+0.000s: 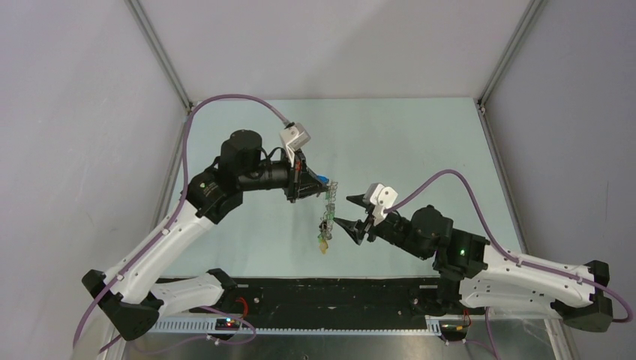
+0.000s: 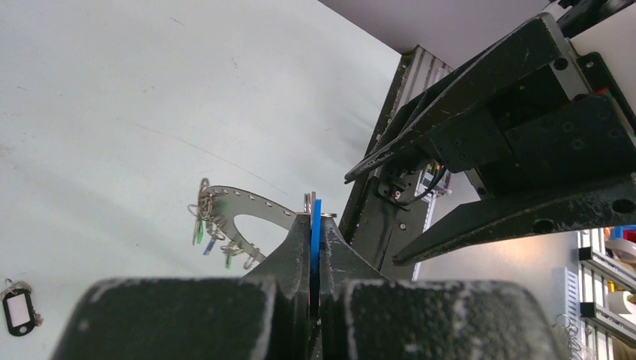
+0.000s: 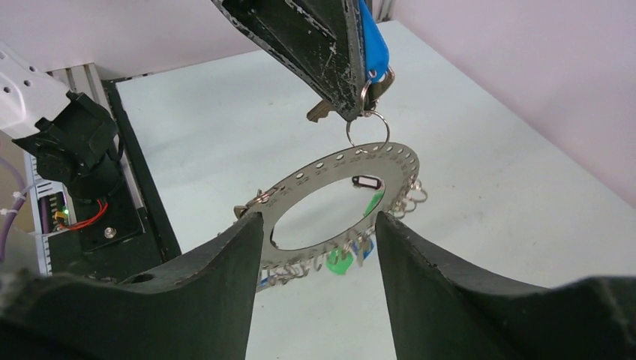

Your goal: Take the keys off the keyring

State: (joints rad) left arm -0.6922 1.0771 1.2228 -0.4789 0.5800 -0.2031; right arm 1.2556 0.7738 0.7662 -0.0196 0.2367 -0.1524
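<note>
Keyring (image 3: 315, 176), a large flat silver-grey metal hoop pierced with holes: hangs in the air above the pale green table (image 1: 420, 142), small silver keys (image 3: 341, 262) with green and blue tags dangling off its lower rim. Left gripper (image 2: 315, 225) clamped tight on a blue plastic key tag (image 3: 373, 45), from which a small wire split ring (image 3: 347, 133) carries the hoop. Right gripper (image 3: 319, 221) spread apart, its black fingers flanking the hoop's near edge; contact unclear.
</note>
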